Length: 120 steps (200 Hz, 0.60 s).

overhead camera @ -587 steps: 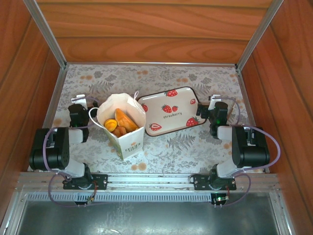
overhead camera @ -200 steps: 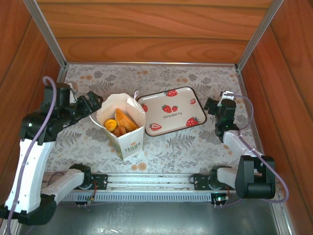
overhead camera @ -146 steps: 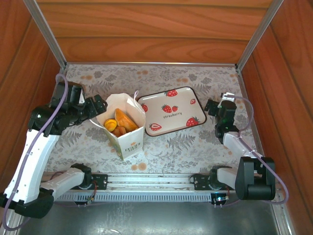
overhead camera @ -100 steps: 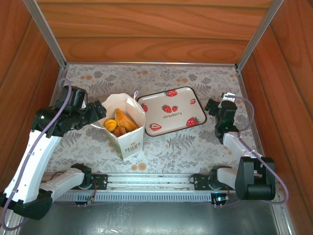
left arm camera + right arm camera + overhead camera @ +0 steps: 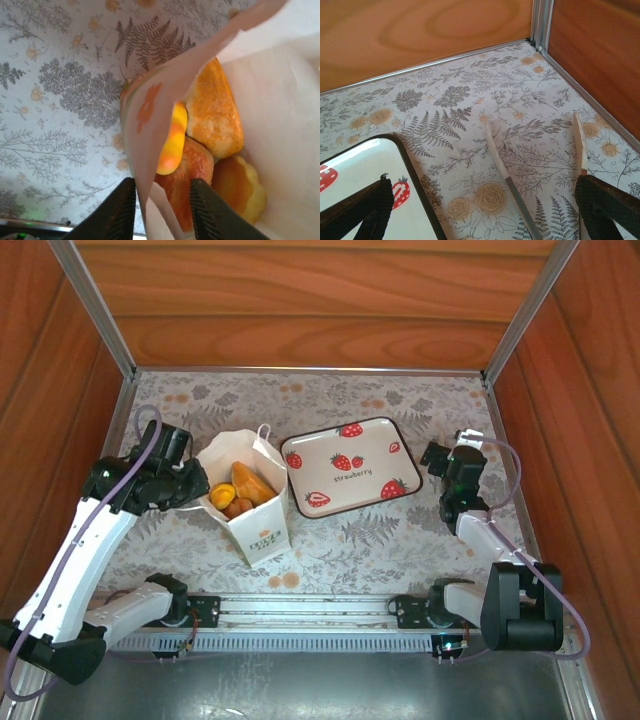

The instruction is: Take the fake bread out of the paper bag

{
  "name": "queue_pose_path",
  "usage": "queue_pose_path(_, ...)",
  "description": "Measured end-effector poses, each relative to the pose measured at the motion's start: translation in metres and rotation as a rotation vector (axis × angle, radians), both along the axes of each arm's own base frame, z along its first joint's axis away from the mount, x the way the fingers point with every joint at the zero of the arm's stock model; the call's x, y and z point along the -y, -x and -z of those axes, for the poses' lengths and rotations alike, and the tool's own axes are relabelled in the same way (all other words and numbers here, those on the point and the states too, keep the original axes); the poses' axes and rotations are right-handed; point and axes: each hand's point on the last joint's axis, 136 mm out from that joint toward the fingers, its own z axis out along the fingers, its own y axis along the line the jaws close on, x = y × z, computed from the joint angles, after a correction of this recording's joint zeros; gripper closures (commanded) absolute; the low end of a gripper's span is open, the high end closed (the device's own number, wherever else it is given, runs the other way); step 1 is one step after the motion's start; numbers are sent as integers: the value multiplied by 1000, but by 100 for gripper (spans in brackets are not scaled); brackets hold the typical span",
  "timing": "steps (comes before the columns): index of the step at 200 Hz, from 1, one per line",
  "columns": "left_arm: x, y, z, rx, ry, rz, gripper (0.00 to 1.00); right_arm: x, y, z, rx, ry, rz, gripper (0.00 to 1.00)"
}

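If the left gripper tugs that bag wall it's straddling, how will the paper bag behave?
Probably floppy: the paper bag has a thin wall bowing inside the left gripper. Likely light and tippy: it stands tall on a small base, though the fake bread inside may steady it.

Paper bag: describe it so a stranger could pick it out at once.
On the floral tablecloth inside the wooden enclosure, look left of the strawberry tray. The paper bag stands there, beside the left tool. It alone is a white open-topped bag, with a small logo on its front and orange-brown bread inside.
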Motion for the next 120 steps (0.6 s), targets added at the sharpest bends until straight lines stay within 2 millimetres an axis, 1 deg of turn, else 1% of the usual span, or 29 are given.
queue_pose_path(14,-1,-1,1,-2,-12,-1,82,0,0,-1,2,0,0,0)
queue_pose_path(62,-3,-10,10,-28,-56,-8,98,2,1,-4,13,-2,14,0)
queue_pose_path(81,-3,-15,7,-23,-75,-2,100,3,1,-4,14,-3,20,0)
queue_pose_path(120,-8,-30,-1,6,-137,-4,100,3,1,-4,14,-8,23,0)
